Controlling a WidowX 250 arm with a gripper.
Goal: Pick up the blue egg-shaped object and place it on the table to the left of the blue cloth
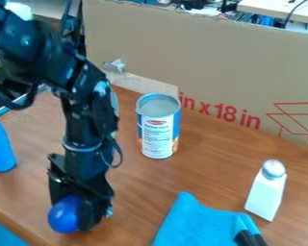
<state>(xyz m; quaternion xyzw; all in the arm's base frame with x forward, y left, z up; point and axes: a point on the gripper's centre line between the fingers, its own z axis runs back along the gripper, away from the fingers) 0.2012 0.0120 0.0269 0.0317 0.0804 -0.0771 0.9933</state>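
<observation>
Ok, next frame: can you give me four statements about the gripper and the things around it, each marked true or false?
1. The gripper is at the blue ball. True.
2. The can lies on its side. False: the can stands upright.
3. The white shaker has a silver-coloured top. True.
4. The blue cloth is draped over the can. False: the cloth lies on the table.

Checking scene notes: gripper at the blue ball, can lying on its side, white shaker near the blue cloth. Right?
Not quite: the can stands upright, as the camera view shows. The gripper is at the blue ball; the white shaker is near the blue cloth.
</observation>
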